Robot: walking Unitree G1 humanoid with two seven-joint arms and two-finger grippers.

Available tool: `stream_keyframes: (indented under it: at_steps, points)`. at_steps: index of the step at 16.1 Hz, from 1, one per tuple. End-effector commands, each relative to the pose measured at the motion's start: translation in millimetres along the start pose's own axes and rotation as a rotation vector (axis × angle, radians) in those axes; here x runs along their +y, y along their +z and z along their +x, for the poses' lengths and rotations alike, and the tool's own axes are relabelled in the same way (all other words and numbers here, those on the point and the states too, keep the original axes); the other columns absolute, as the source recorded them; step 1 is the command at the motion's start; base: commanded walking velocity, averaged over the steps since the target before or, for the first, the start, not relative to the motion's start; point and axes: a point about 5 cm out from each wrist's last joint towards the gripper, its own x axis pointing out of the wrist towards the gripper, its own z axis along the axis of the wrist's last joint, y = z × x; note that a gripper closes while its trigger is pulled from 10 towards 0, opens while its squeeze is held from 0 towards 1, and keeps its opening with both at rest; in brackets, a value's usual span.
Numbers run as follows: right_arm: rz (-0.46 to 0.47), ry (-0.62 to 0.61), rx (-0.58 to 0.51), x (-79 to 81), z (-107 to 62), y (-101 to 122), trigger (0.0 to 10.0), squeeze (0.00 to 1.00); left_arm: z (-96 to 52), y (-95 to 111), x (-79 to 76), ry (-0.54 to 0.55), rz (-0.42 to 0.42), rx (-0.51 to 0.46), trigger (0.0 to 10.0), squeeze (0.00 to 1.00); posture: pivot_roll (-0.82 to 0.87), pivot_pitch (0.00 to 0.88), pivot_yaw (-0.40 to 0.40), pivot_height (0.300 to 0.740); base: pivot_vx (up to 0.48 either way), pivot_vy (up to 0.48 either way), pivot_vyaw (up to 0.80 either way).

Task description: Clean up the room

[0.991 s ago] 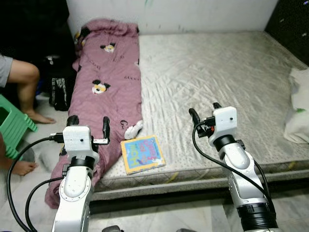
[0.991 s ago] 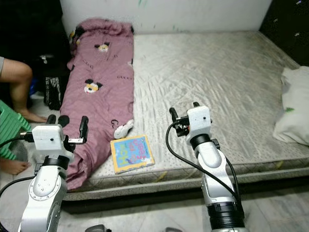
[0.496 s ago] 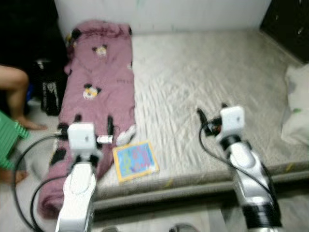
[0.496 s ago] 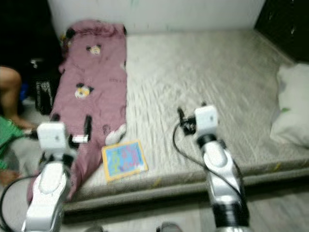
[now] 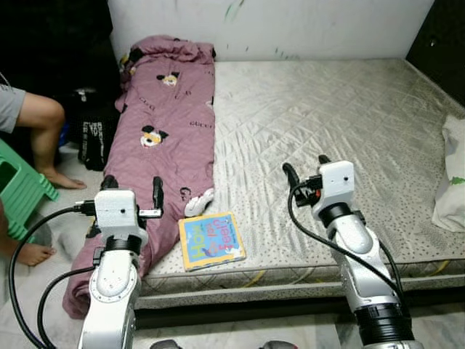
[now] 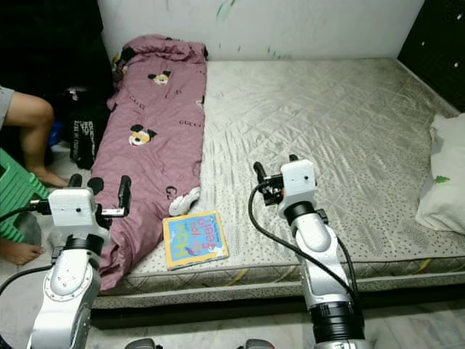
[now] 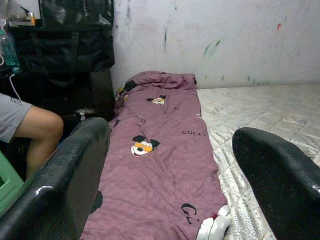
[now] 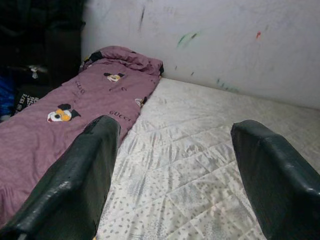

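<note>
Camera shifted; book point(image 5: 211, 240) nearer centre

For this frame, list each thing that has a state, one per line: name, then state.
left claw: open, empty, raised over the blanket's lower end
right claw: open, empty, raised above the mattress
blanket: folded lengthwise along the mattress's left edge, lower end hanging off
book: closed, flat near the mattress's front edge
mattress: bare, uncovered
pillow: lying at the mattress's right edge
</note>
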Motion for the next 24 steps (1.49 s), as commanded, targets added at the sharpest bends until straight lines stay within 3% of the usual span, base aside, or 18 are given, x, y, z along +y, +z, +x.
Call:
stream_keyframes:
  at_steps: [1,17,24]
  points:
    - [-0.011,0.003,-0.018,-1.7,2.9,4.6,10.0,0.0,1.1,0.0,0.1,-0.004,0.013,0.004,10.0,0.0,-0.07,0.023,-0.002,0.74,0.0,-0.307,0.0]
    - [-0.044,0.02,-0.019,-1.3,1.6,3.7,10.0,0.0,1.0,-0.6,-1.6,-0.006,0.007,0.004,10.0,0.0,-0.08,0.026,-0.003,0.74,0.0,-0.348,0.0]
    - [-0.045,0.027,-0.022,-0.7,3.8,4.2,10.0,0.0,1.4,0.1,-2.2,-0.006,0.004,-0.005,10.0,0.0,-0.07,0.018,-0.011,0.74,0.0,0.0,0.0]
